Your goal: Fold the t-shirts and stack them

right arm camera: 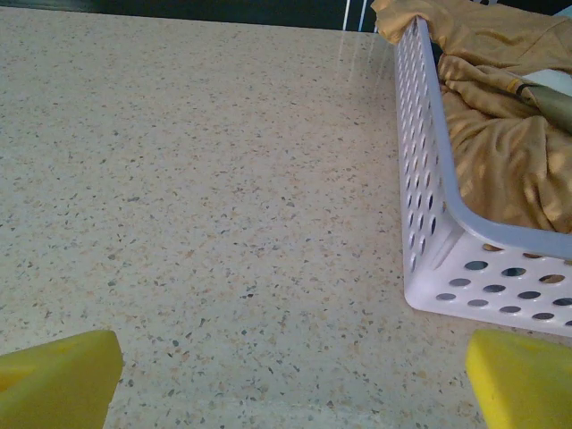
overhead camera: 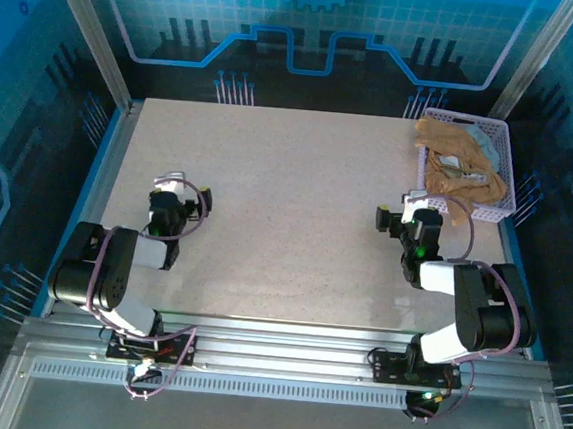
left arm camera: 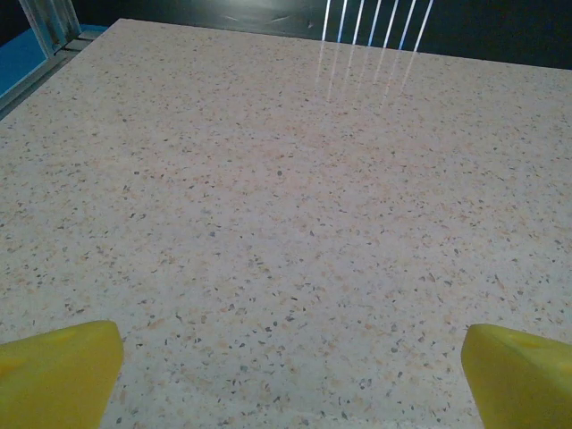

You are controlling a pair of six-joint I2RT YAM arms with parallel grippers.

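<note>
Inside the basket [right arm camera: 429, 179], the t-shirts [right arm camera: 500, 152] lie crumpled, so I can't quite tell their long axis. My right gripper [right arm camera: 293, 380], jaws spread, sits just short of the basket's near-left corner, shirts ahead and rightward; the left gripper [left arm camera: 290, 375], also spread, is well away.

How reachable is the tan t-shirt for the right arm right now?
Likely yes: the right end effector, open, sits beside the basket; the tan t-shirt lies heaped inside, largely uncovered.

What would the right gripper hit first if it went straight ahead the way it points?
Likely the basket: its near corner sits ahead of the right side of the right gripper. Its middle faces bare table. Depth is unclear.
</note>
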